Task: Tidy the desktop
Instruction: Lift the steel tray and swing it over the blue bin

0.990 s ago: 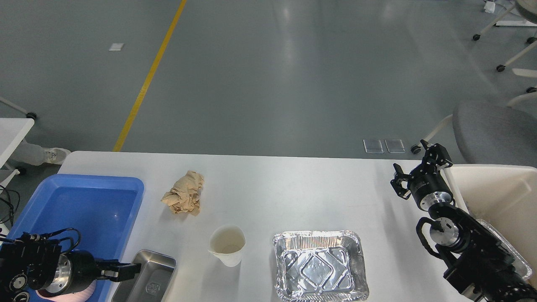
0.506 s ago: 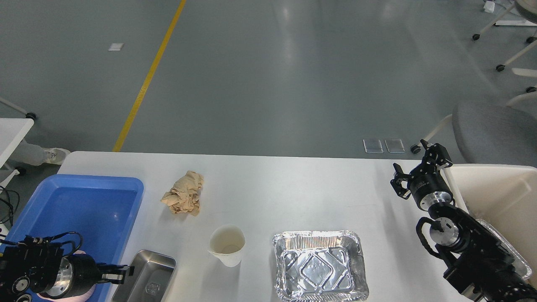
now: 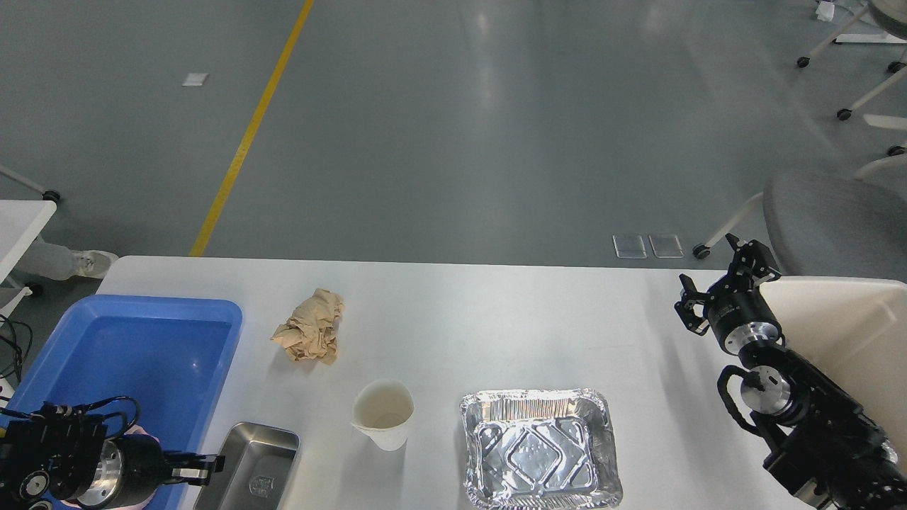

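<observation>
The white desktop (image 3: 496, 319) carries a crumpled brown paper ball (image 3: 310, 335), a paper cup (image 3: 383, 413), an empty foil tray (image 3: 540, 448) and a small steel tray (image 3: 251, 471). My left gripper (image 3: 202, 469) lies low at the front left, pointing right, with its tips at the steel tray's left rim. Its two fingers show a narrow gap and hold that rim. My right gripper (image 3: 724, 287) is open and empty above the desktop's far right, beside the cream bin (image 3: 843, 319).
A blue plastic tray (image 3: 127, 347) stands at the left end of the desktop, with my left arm over its front corner. A grey chair (image 3: 836, 219) stands behind the bin. Another white table's corner (image 3: 21, 219) is at the far left.
My left gripper has closed on the steel tray's left rim. My right gripper has shifted slightly right, toward the bin. The objects have stayed put.
</observation>
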Controlling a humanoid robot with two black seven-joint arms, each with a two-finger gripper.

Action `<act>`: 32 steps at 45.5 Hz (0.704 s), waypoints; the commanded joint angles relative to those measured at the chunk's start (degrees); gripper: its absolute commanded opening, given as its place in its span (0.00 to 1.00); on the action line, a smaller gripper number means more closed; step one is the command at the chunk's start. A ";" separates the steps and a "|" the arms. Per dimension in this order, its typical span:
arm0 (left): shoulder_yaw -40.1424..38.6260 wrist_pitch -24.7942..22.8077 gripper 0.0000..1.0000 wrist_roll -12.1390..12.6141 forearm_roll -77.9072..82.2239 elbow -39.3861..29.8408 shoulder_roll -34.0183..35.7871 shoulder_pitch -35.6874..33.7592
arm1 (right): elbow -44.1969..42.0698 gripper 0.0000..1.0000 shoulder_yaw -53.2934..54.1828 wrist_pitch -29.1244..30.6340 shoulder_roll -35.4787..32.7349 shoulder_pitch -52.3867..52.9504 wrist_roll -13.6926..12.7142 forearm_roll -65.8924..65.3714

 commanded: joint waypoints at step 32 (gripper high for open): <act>-23.43 -28.29 0.01 -3.36 -12.82 -2.80 9.41 -9.31 | 0.36 1.00 0.09 0.00 0.86 0.44 -0.06 0.09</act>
